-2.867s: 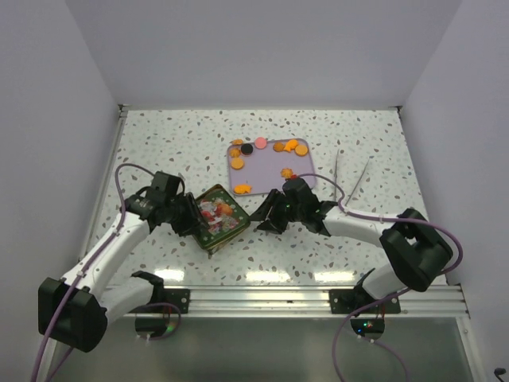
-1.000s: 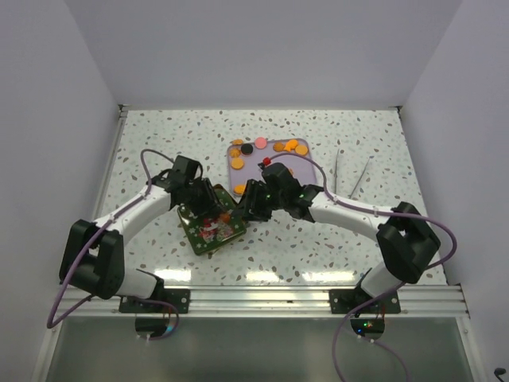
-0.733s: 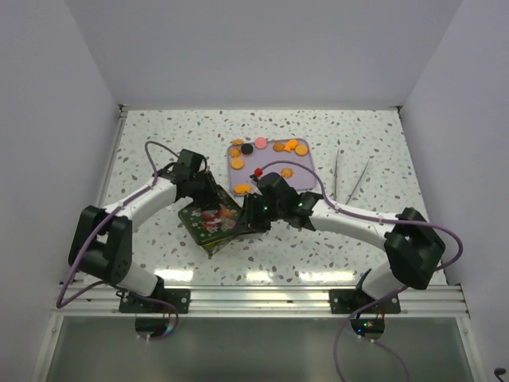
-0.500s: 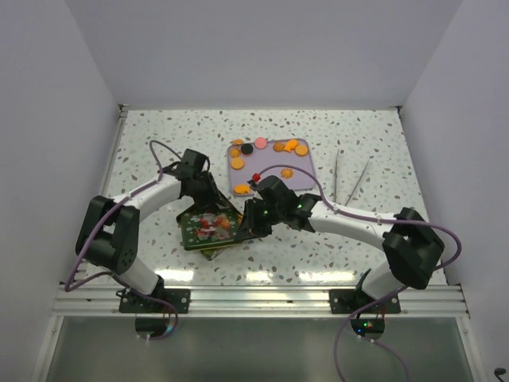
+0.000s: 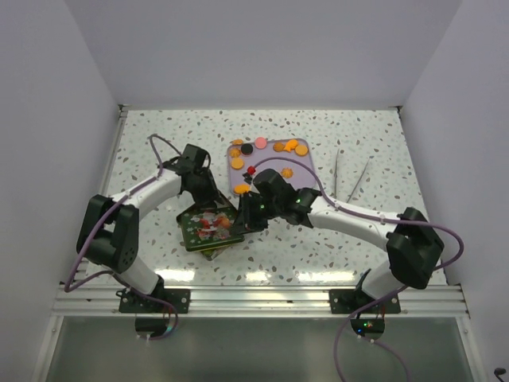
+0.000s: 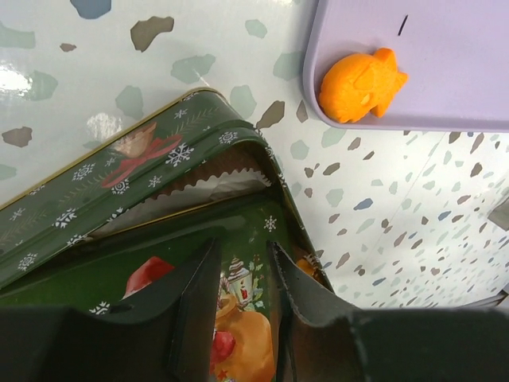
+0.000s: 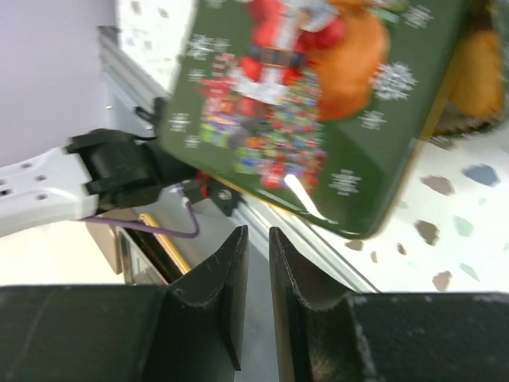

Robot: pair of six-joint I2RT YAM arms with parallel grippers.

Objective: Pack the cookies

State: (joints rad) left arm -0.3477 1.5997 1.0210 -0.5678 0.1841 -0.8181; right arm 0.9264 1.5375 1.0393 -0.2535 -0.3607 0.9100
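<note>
A green Christmas tin (image 5: 208,229) lies on the speckled table, and its Santa lid (image 6: 238,310) sits askew over the base. The lid also shows in the right wrist view (image 7: 310,103). One orange cookie (image 6: 306,267) peeks out under the lid's right edge. Several cookies (image 5: 290,146), mostly orange plus a black one (image 5: 247,148) and a pink one (image 5: 261,142), lie on the purple tray (image 5: 306,175). An orange cookie (image 6: 362,83) lies in the tray's near corner. My left gripper (image 5: 208,203) is over the lid, its fingers (image 6: 195,298) slightly apart and holding nothing. My right gripper (image 5: 242,219) is at the tin's right edge and is shut and empty in its own view (image 7: 256,239).
Two thin metal rods (image 5: 338,171) lie on the table right of the tray. An aluminium rail (image 5: 262,298) runs along the near edge. White walls close in the left, right and back.
The tin has slid towards the near left and the lid now lies over it. My right gripper has moved left to the tin's right edge. My left gripper has moved over the lid.
</note>
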